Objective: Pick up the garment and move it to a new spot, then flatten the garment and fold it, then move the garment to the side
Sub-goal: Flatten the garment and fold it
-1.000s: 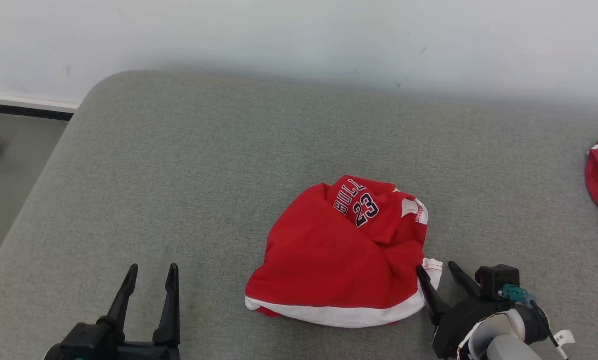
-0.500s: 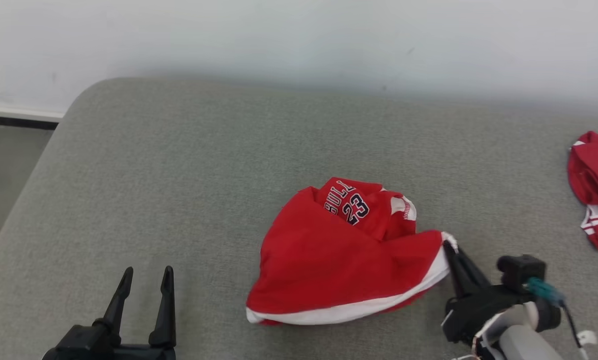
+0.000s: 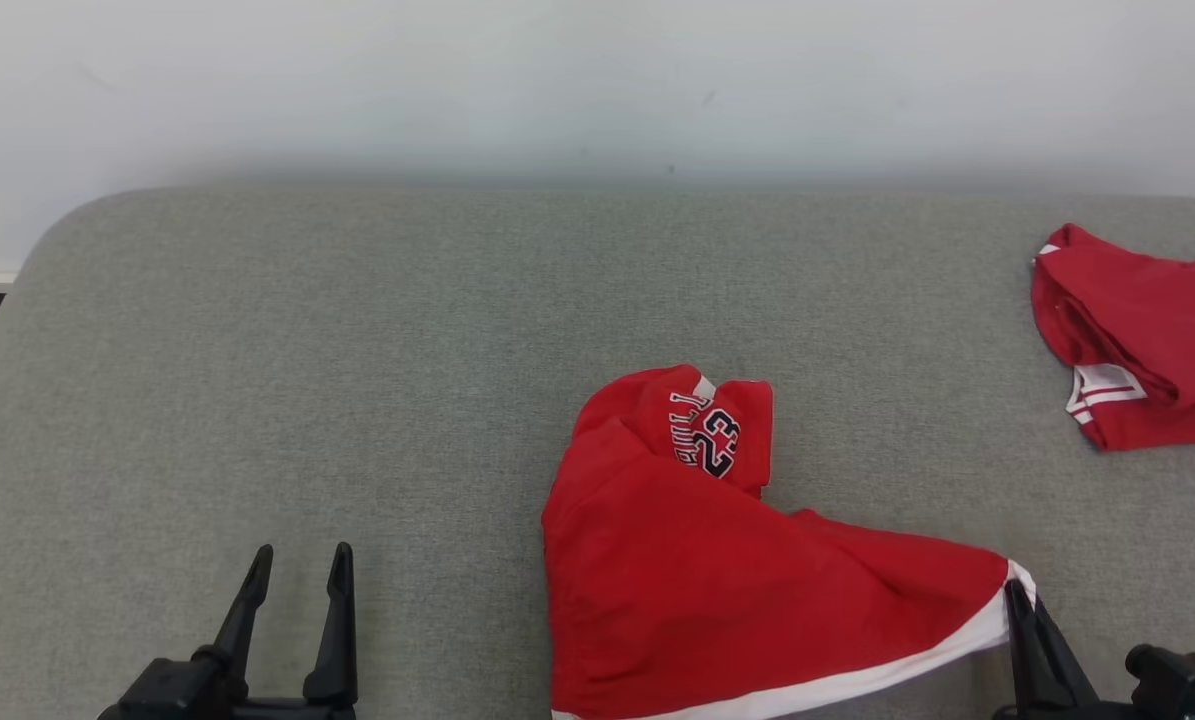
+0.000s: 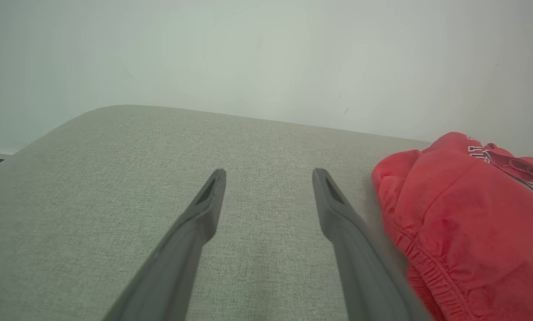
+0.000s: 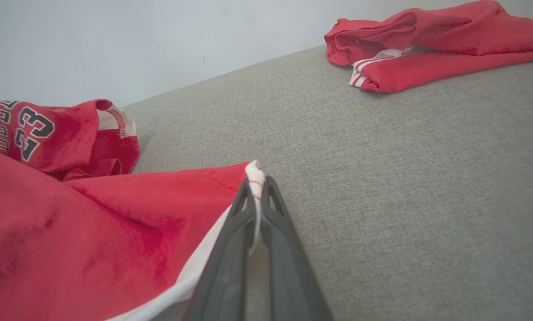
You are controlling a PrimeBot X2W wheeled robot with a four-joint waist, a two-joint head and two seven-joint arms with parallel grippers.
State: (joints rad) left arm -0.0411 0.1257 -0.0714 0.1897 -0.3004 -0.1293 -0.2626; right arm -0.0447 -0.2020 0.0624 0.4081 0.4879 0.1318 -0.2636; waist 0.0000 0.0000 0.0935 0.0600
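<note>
- I see a pale wall point(image 3: 597, 80) behind the whole work area.
- Below it lies a wide grey padded surface point(image 3: 357, 350) with a rounded corner at the far left; everything rests on it.
- The red garment point(image 3: 717, 590) lies near the middle of the padded surface, a little to my right and close to the robot. It is crumpled, and one side is drawn out into a long point toward the right gripper point(image 3: 1015, 595).
- A second red garment point(image 3: 1147, 340) with white stripes lies bunched at the far right, well apart from the first one.
- The left gripper point(image 3: 303, 550) is at the lower left, over bare padding. Its fingers are spread wide and hold nothing. In the left wrist view the red garment is just beside its right finger, but I cannot tell if they touch.
- The white hem point(image 3: 857, 680) runs along the near edge of the red garment up to the drawn-out point.
- The right gripper has its fingers pressed together, pinching the corner of this hem; a small tuft of white cloth sticks out above the tips.
- The folded-over far part carries the number 23 point(image 3: 719, 445) in dark print.
</note>
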